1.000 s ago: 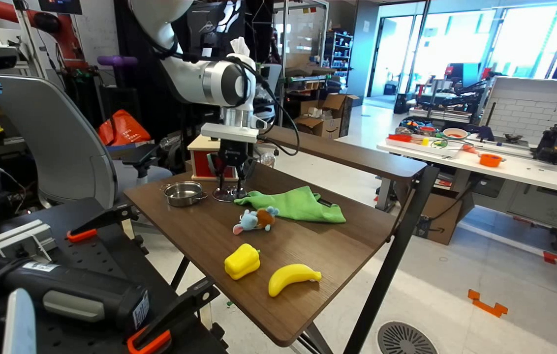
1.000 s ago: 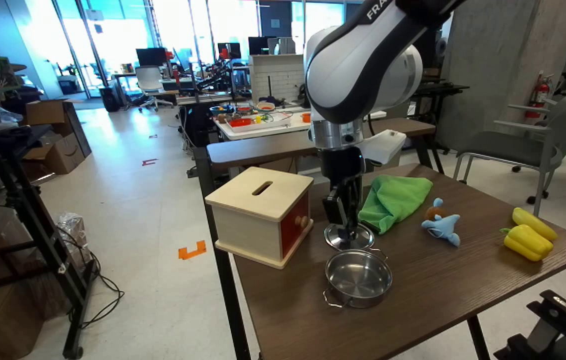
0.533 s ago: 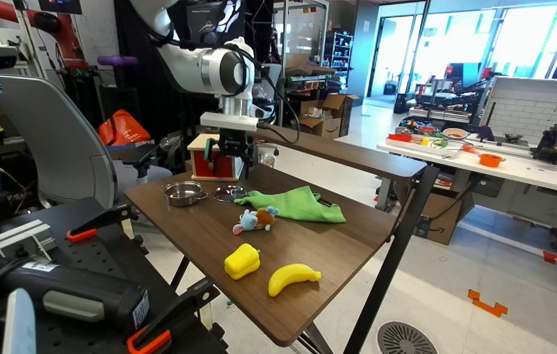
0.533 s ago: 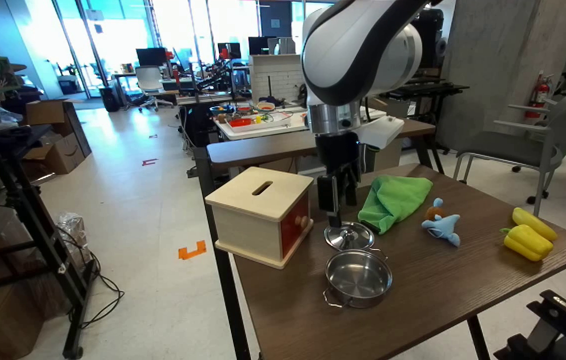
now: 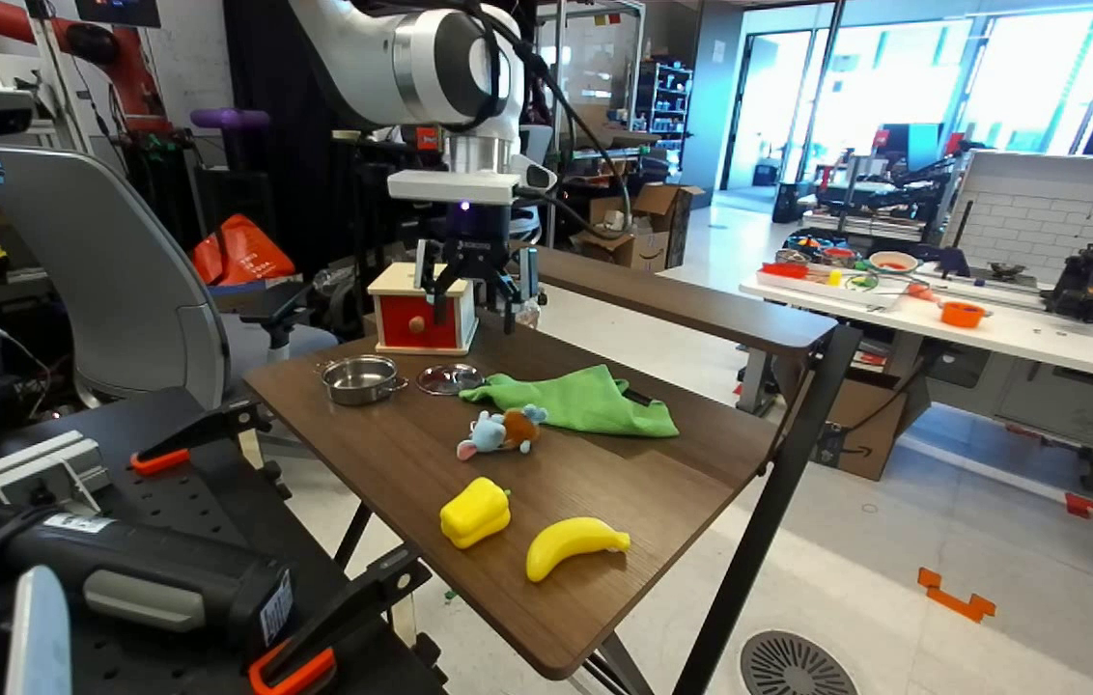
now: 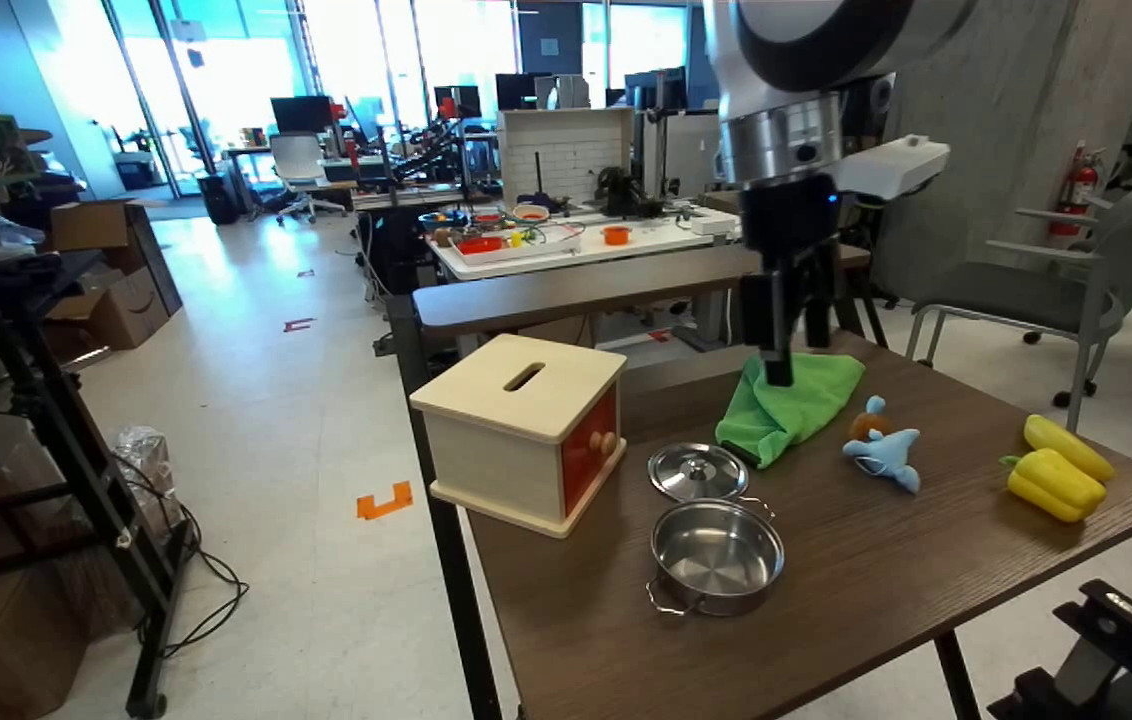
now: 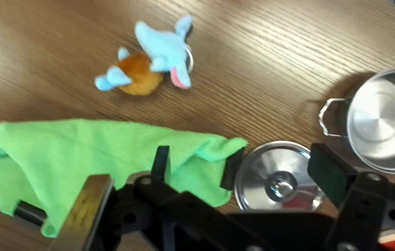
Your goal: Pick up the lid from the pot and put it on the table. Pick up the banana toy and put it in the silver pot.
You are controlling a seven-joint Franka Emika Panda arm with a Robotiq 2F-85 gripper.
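End effector [image 5: 474, 321] now up off the lid [image 6: 698, 473], jaws wide apart

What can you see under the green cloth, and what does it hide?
In the wrist view, a black strip pokes from the green cloth beside the lid, and a rounded black piece near its other end. Anything else beneath is covered, including any join.

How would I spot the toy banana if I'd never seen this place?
Find the dark-brown table. In an exterior view, the banana toy lies toward the corner nearest the camera, near a toy pepper. Both are yellow, but the banana is long and curved, the pepper short and chunky.
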